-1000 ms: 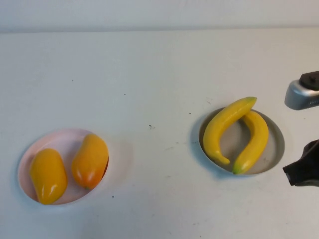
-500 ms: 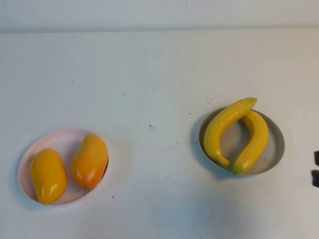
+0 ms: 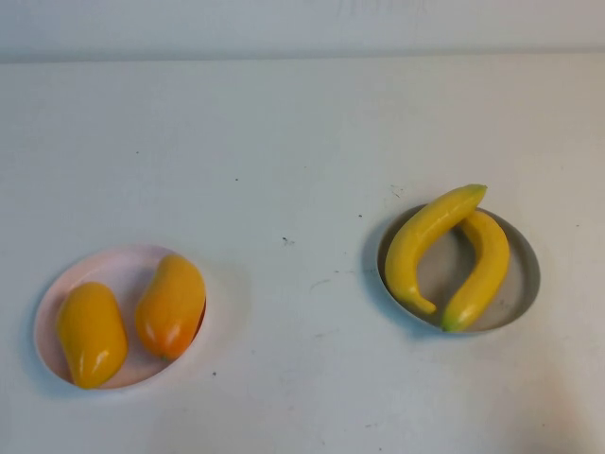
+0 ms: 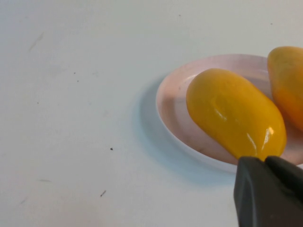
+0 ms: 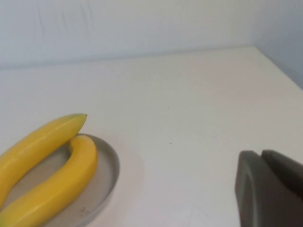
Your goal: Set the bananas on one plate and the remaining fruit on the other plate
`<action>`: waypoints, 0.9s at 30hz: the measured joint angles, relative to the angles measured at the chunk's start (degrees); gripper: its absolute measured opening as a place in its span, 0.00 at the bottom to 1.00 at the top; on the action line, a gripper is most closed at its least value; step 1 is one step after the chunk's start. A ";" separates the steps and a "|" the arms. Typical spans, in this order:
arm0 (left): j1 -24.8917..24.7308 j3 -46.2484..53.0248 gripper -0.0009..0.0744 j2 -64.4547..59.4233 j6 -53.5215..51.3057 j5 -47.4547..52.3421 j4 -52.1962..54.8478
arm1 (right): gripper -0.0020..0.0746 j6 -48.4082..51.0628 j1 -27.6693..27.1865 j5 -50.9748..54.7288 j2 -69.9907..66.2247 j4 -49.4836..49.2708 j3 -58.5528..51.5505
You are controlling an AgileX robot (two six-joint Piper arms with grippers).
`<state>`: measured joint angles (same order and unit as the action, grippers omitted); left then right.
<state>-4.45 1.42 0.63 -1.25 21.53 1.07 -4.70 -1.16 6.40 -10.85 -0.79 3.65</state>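
Note:
Two yellow bananas (image 3: 444,255) lie curved against each other on the grey-blue plate (image 3: 522,284) at the right; the right wrist view shows them too (image 5: 52,170). Two mango-like fruits rest on the pale pink plate (image 3: 104,270) at the left: a plain yellow-orange one (image 3: 91,333) and a larger one with an orange-red blush (image 3: 171,305). Neither arm appears in the high view. My left gripper (image 4: 265,163) is shut and empty, held above the table, short of the pink plate (image 4: 173,109). My right gripper (image 5: 260,156) is shut and empty, off to the side of the grey plate (image 5: 106,175).
The white table (image 3: 302,142) runs back to a pale wall. Its right edge shows in the right wrist view (image 5: 279,66). A few small dark specks mark the surface between the plates.
The right arm, seen at the right edge a second ago, has drawn back out of the high view. The fruit and plates have not moved.

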 joint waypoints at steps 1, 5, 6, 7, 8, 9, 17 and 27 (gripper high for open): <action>0.00 0.00 0.01 0.00 0.00 0.00 0.00 | 0.01 0.00 0.00 -0.05 1.65 0.00 -1.16; 0.00 0.00 0.01 0.00 0.00 0.00 0.00 | 0.01 0.00 0.00 -0.14 7.22 0.10 -4.69; 0.00 0.00 0.01 0.00 0.00 0.00 0.00 | 0.01 0.00 0.00 -0.03 8.25 0.10 -5.06; 0.00 0.00 0.01 0.00 0.00 0.00 0.00 | 0.01 0.00 0.00 0.54 9.22 0.10 -5.06; 0.00 0.00 0.01 0.00 0.00 0.00 0.00 | 0.01 0.00 0.00 1.37 10.11 0.10 -5.06; 0.00 0.00 0.01 0.00 0.00 0.00 0.00 | 0.01 0.15 0.00 2.60 10.80 0.10 -5.06; 0.00 0.00 0.01 0.00 0.00 0.00 0.00 | 0.01 3.00 2.76 13.10 11.26 0.10 -5.06; 0.00 0.00 0.01 0.00 0.00 0.00 0.00 | 0.01 2.99 2.83 13.62 11.26 -0.01 -5.06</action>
<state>-4.45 1.42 0.63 -1.25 21.53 1.07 -1.71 1.67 20.02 0.41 -0.79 -1.41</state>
